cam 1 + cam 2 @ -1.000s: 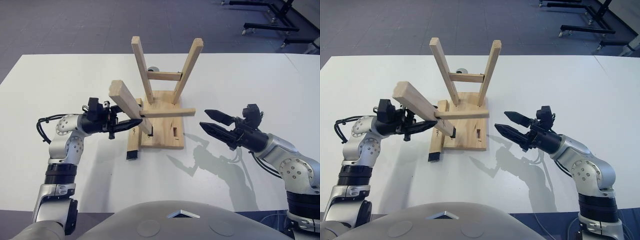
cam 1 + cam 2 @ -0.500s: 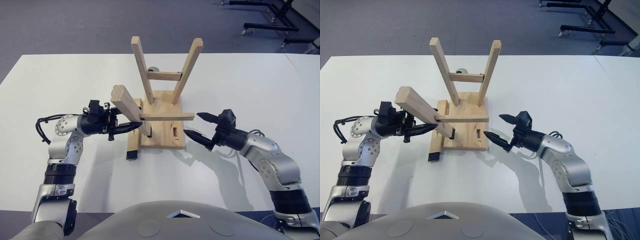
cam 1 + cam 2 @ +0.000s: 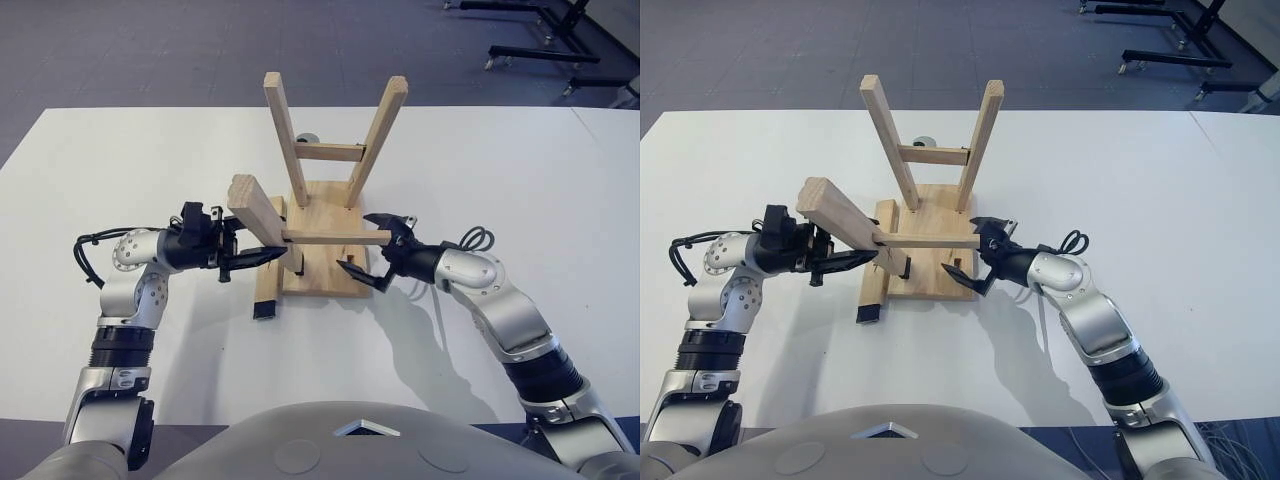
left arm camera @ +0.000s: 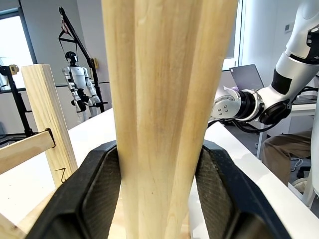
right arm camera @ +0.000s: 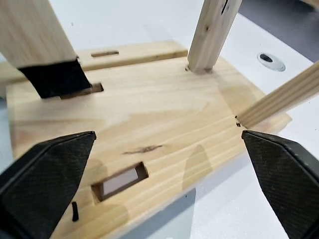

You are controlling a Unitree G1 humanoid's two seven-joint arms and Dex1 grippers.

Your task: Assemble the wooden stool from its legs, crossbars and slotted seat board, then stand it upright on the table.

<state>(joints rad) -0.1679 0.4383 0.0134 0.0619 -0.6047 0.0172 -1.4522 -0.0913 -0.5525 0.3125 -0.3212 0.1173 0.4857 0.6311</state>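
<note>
Stool leg (image 3: 255,208) aslant, top leftward, gripped by left tool (image 3: 256,258); right tool (image 3: 356,242) spread

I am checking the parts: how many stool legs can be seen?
4. The far-left leg and far-right leg stand in the seat board; the held leg is in the left gripper; the lying leg rests beside the board's left edge.

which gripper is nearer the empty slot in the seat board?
Right. Right gripper is open beside the empty rectangular slot; left gripper clamps a pale wooden leg at the wooden seat board's other edge.
</note>
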